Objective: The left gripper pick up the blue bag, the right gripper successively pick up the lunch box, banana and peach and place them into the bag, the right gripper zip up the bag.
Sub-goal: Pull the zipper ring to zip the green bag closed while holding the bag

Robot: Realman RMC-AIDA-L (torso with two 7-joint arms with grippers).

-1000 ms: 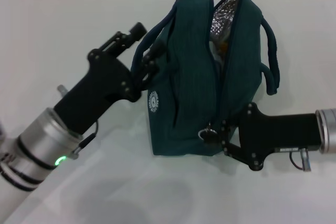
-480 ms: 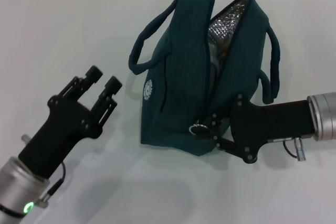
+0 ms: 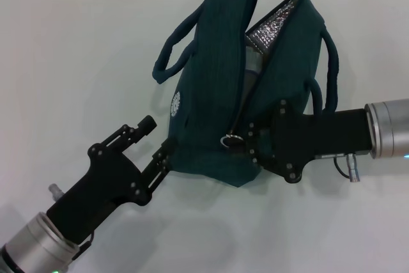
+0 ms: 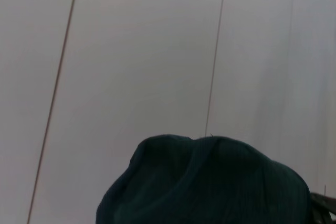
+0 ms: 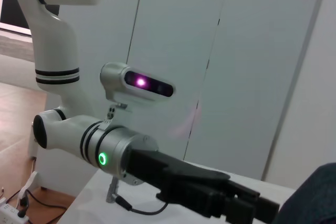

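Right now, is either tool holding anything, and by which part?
The right tool is at the bag's zipper end by the ring pull; its grip is hidden. The left tool is open, touching the bag's lower corner, holding nothing.

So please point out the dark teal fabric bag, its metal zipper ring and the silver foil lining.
Dark teal fabric bag [image 3: 211, 113]: head view, left side panel.
Metal zipper ring [image 3: 229, 140]: head view, on the ring.
Silver foil lining [image 3: 271, 25]: head view, inside the open top.
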